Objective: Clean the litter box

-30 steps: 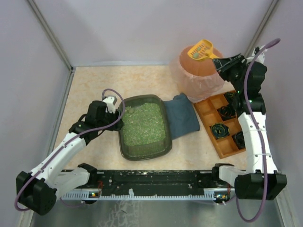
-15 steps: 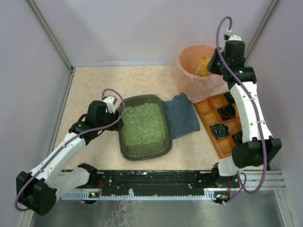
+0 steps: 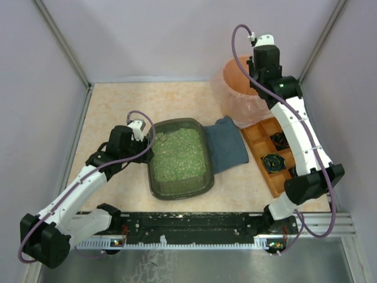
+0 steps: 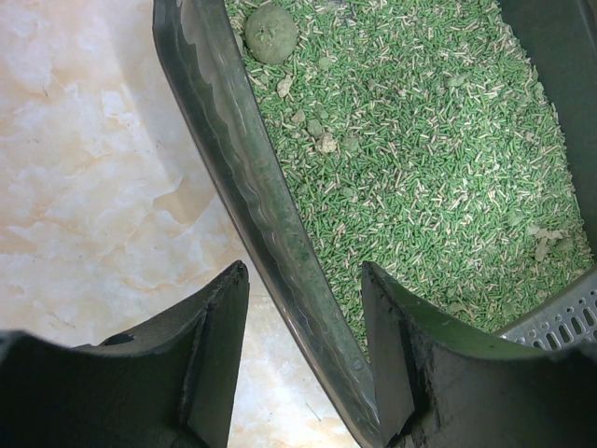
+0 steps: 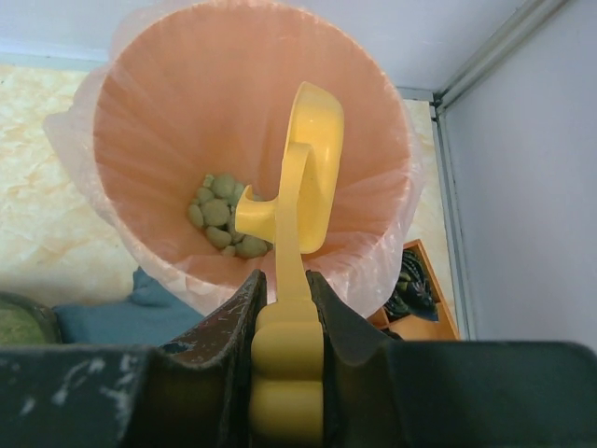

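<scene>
yellow scoop [image 5: 292, 210], handle end hidden in right pincer [image 5: 284, 285], litter box [image 4: 252, 205] cropped

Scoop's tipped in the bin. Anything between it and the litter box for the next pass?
Nothing upright: only the flat blue cloth lies between the pink-lined round bin and the dark grey plastic litter box.

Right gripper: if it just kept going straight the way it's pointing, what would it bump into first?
The right gripper, shut on the scoop, points down into the bin. The scoop's head leads, so it would probably meet the bin's far inner wall first; depth is hard to judge.
</scene>
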